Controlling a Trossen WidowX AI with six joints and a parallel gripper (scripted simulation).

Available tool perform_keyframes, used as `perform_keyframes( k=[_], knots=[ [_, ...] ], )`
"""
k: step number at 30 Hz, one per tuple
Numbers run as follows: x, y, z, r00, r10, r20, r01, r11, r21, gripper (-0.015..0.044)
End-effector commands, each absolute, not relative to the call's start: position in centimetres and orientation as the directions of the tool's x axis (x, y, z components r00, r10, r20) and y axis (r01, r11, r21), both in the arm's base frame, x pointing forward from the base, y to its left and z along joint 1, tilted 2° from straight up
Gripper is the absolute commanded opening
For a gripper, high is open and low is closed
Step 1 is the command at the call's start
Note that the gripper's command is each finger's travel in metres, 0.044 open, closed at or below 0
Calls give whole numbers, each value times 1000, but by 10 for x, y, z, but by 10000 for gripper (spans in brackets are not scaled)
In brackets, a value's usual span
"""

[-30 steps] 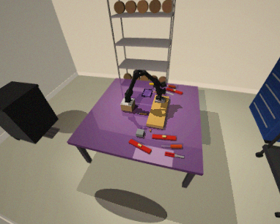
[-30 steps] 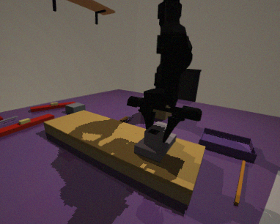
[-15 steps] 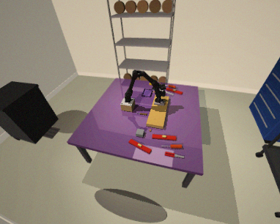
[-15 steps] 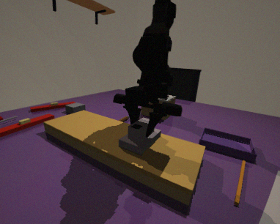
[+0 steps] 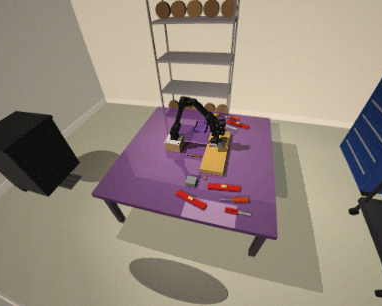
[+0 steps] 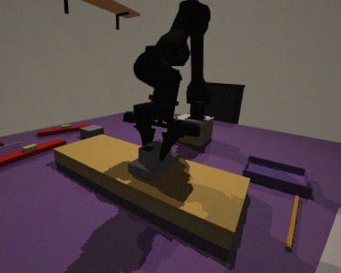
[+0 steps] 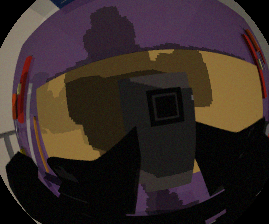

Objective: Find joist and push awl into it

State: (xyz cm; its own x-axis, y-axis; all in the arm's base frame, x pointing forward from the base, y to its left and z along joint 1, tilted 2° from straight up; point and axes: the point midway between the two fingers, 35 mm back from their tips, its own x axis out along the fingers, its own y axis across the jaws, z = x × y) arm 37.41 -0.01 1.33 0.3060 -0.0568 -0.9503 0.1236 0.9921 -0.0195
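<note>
1. One claw point(image 6: 156, 149) point(image 7: 161, 127) is squeezing one gray stud finder point(image 6: 150, 166) point(image 7: 157, 120), which is sitting on one yellow panel point(image 5: 217, 162) point(image 6: 91, 149) point(image 7: 230, 100).
2. One purple tray point(image 5: 201, 127) point(image 6: 278, 184) is lying near the panel.
3. Two red levels point(image 5: 191, 199) point(image 5: 224, 187) are resting beside one gray block point(image 5: 191, 181) point(image 6: 91, 130).

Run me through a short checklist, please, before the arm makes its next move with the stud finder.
- Pincer shut on the stud finder: ok, its grey upper block sits between the fingers.
- Stud finder over the floor panel: ok.
- Joist position known: cannot tell, nothing visible marks it.
- Tray free to take the stud finder: ok, nothing shows inside it.
- Stud finder already in the tray: not ok, the pincer has it at the panel.
- Panel free of awl holes: cannot tell, shadow and the tool cover part of it.
</note>
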Motion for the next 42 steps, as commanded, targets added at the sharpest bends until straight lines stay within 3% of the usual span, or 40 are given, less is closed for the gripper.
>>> perform_keyframes(
  k=[1,42],
  knots=[
    [371,-15,13,305,-58,-951,124,992,-21,0],
    [354,-148,17,303,-69,-950,124,992,-32,0]
  ],
)
